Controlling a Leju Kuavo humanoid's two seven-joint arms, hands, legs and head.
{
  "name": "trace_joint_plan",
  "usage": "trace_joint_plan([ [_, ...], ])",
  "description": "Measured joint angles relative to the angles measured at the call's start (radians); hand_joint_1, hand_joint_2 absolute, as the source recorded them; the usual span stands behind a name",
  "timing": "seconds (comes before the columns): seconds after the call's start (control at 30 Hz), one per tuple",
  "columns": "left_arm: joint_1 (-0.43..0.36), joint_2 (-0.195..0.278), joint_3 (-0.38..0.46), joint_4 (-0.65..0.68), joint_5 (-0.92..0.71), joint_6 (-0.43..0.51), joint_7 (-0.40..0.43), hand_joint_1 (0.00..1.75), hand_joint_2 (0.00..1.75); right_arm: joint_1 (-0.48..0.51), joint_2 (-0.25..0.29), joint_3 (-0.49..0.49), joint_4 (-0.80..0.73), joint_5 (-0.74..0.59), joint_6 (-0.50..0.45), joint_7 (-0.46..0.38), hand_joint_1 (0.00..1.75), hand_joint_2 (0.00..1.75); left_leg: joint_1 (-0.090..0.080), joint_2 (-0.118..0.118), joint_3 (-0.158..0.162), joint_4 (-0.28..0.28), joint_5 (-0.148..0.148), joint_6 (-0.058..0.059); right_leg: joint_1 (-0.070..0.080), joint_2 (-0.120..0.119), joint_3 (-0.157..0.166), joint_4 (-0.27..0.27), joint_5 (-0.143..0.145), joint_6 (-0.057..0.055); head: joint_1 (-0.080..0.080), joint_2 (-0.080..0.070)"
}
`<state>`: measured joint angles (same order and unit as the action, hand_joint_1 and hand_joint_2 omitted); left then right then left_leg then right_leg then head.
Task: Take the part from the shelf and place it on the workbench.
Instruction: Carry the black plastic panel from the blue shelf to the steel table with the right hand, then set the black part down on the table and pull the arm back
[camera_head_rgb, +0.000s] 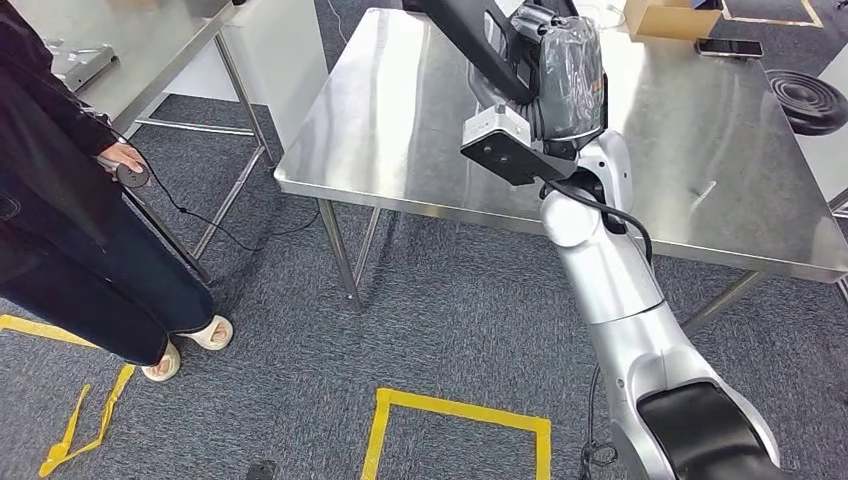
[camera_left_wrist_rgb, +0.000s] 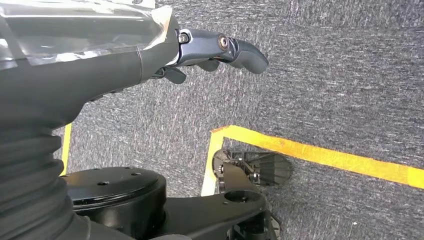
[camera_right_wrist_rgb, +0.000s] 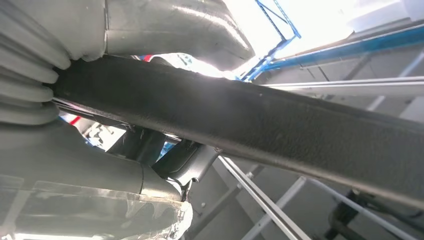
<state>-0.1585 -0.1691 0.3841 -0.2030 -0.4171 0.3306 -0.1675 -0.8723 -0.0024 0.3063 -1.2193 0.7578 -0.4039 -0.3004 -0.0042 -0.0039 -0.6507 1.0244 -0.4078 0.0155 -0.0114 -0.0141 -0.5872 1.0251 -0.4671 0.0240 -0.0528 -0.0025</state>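
Observation:
My right hand (camera_head_rgb: 568, 78), wrapped in clear plastic, is raised over the steel workbench (camera_head_rgb: 400, 130) and grips a long black bar-shaped part (camera_head_rgb: 468, 35). The part runs from the hand toward the top of the head view. In the right wrist view the same black part (camera_right_wrist_rgb: 280, 127) lies across the picture, clamped between the grey thumb (camera_right_wrist_rgb: 175, 27) and the fingers of my right hand (camera_right_wrist_rgb: 100, 170). My left hand (camera_left_wrist_rgb: 215, 50) hangs above the grey carpet with its fingers stretched out and nothing in it.
A person (camera_head_rgb: 60, 200) stands at the left holding a small wired device (camera_head_rgb: 131, 175), beside a second steel table (camera_head_rgb: 130, 40). A cardboard box (camera_head_rgb: 668, 16) and a phone lie on the workbench's far right, and a black round object is beside the workbench, off its right edge. Yellow tape (camera_head_rgb: 455, 410) marks the carpet.

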Motion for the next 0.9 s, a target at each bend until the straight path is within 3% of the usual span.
trace_joint_plan([
  [0.13, 0.001, 0.0, 0.0, 0.0, 0.002, 0.0, -0.003, 0.0, 1.75, 0.007, -0.007, 0.0, 0.009, -0.002, -0.008, -0.005, 1.75, 1.75, -0.004, -0.001, -0.001, 0.002, -0.001, 0.007, -0.003, -0.001, 0.002, -0.005, 0.003, 0.004, 0.0, 0.0],
  [0.33, 0.002, 0.002, 0.0, 0.0, 0.005, -0.001, -0.006, 0.0, 1.75, 0.033, -0.012, 0.0, 0.013, -0.001, -0.018, -0.009, 1.75, 1.75, -0.009, -0.001, -0.004, 0.008, -0.01, 0.028, -0.01, -0.001, 0.005, -0.01, 0.004, 0.023, -0.001, 0.0],
  [0.43, 0.002, 0.001, 0.001, 0.0, 0.005, -0.001, -0.007, 0.0, 1.75, 0.04, -0.014, -0.001, 0.012, 0.004, -0.02, -0.009, 1.75, 1.75, -0.004, -0.001, 0.014, -0.016, -0.003, 0.043, -0.009, 0.001, 0.002, 0.001, -0.004, 0.029, 0.0, 0.0],
  [0.5, 0.002, 0.0, 0.001, 0.0, 0.005, -0.001, -0.007, 0.0, 1.75, 0.044, -0.017, -0.001, 0.011, 0.007, -0.022, -0.009, 1.75, 1.75, 0.003, 0.0, 0.029, -0.031, 0.002, 0.05, -0.008, 0.007, -0.041, 0.087, -0.039, 0.023, 0.002, 0.0],
  [0.57, 0.002, -0.001, 0.001, 0.0, 0.005, -0.001, -0.007, 0.0, 1.75, 0.052, -0.021, -0.001, 0.011, 0.009, -0.023, -0.009, 1.75, 1.75, 0.005, -0.003, 0.032, -0.033, 0.0, 0.052, -0.01, 0.011, -0.115, 0.219, -0.084, 0.02, 0.002, 0.0],
  [0.6, 0.002, -0.002, 0.002, 0.0, 0.005, -0.001, -0.007, 0.0, 1.75, 0.058, -0.023, -0.001, 0.011, 0.01, -0.023, -0.008, 1.75, 1.75, 0.006, -0.005, 0.033, -0.032, -0.001, 0.05, -0.012, 0.012, -0.141, 0.259, -0.092, 0.025, 0.002, 0.0],
  [0.63, 0.003, -0.002, 0.002, 0.0, 0.005, -0.001, -0.006, 0.0, 1.75, 0.062, -0.024, -0.001, 0.012, 0.012, -0.023, -0.008, 1.75, 1.75, 0.009, -0.008, 0.034, -0.031, -0.004, 0.047, -0.015, 0.012, -0.148, 0.26, -0.083, 0.034, 0.003, 0.0],
  [0.67, 0.003, -0.003, 0.002, 0.0, 0.005, -0.001, -0.006, 0.0, 1.75, 0.065, -0.025, -0.002, 0.012, 0.014, -0.023, -0.007, 1.75, 1.75, 0.012, -0.011, 0.035, -0.028, -0.007, 0.043, -0.019, 0.011, -0.134, 0.221, -0.059, 0.046, 0.003, 0.0],
  [0.73, 0.003, -0.003, 0.003, 0.0, 0.005, -0.002, -0.004, 0.0, 1.75, 0.066, -0.028, -0.002, 0.012, 0.02, -0.023, -0.005, 1.75, 1.75, 0.015, -0.016, 0.036, -0.016, -0.018, 0.026, -0.026, 0.012, -0.073, 0.087, 0.002, 0.071, 0.004, 0.0],
  [0.77, 0.003, -0.002, 0.003, 0.0, 0.005, -0.003, -0.003, 0.0, 1.75, 0.066, -0.028, -0.002, 0.012, 0.022, -0.023, -0.005, 1.75, 1.75, 0.016, -0.018, 0.035, -0.007, -0.024, 0.017, -0.028, 0.014, -0.049, 0.038, 0.022, 0.072, 0.005, 0.0],
  [0.83, 0.003, -0.001, 0.003, 0.0, 0.004, -0.004, -0.002, 0.0, 1.75, 0.067, -0.029, -0.003, 0.013, 0.025, -0.023, -0.003, 1.75, 1.75, 0.013, -0.02, 0.032, 0.002, -0.032, 0.007, -0.029, 0.017, -0.032, 0.006, 0.032, 0.062, 0.006, 0.0],
  [0.9, 0.004, -0.001, 0.004, 0.0, 0.002, -0.003, -0.001, 0.0, 1.75, 0.067, -0.029, -0.004, 0.015, 0.03, -0.023, 0.0, 1.75, 1.75, 0.015, -0.021, 0.032, 0.001, -0.031, 0.01, -0.031, 0.019, -0.033, 0.005, 0.033, 0.054, 0.005, 0.0],
])
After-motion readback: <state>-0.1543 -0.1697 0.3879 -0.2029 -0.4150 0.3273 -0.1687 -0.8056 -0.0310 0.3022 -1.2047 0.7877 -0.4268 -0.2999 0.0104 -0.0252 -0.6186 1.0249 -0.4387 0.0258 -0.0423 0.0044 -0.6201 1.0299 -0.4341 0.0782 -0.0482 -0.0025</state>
